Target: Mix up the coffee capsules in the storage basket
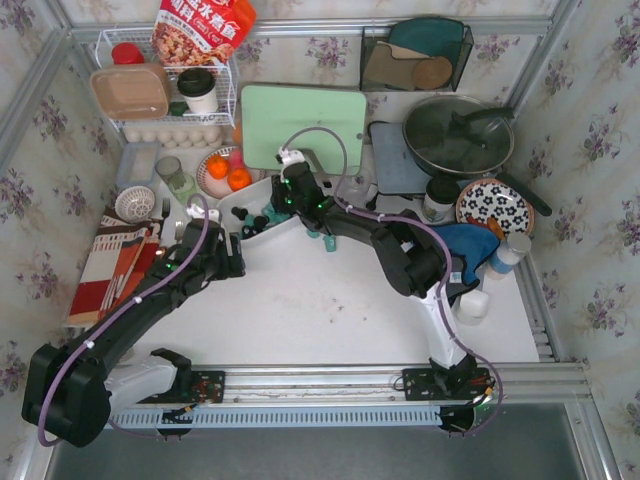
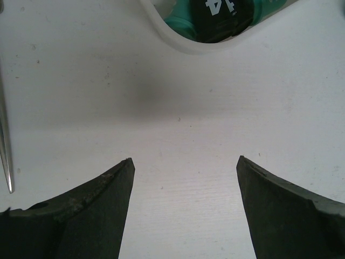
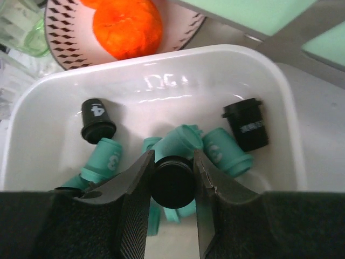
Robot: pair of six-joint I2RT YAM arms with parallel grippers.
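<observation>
Coffee capsules [image 3: 229,154], some teal and some black, lie loose on the floor of the storage basket [image 3: 161,81], most of them tipped on their sides and bunched toward its near wall. One black pod marked with a white 4 [image 3: 97,120] stands apart toward the basket's left side, and another black one [image 3: 247,123] lies near its right wall, just beside a teal pod. Inside the basket, low over the heap, the right gripper [image 3: 172,159] has its jaws drawn partway in and pressed against both sides of a black capsule [image 3: 172,183], which sits squarely between the pads. Just outside the basket's near-left corner, the left gripper [image 2: 185,162] hangs over the bare white table [image 2: 81,81] with its jaws spread wide and nothing between them; the basket's rounded rim and a teal pod inside it show at the top of the left wrist view. Beyond the basket's far wall, to the left, sits a patterned plate [image 3: 64,38] with an orange [image 3: 126,24] on it. A pale green cutting board [image 1: 305,125] lies beyond the far wall too, to the right of the plate.
</observation>
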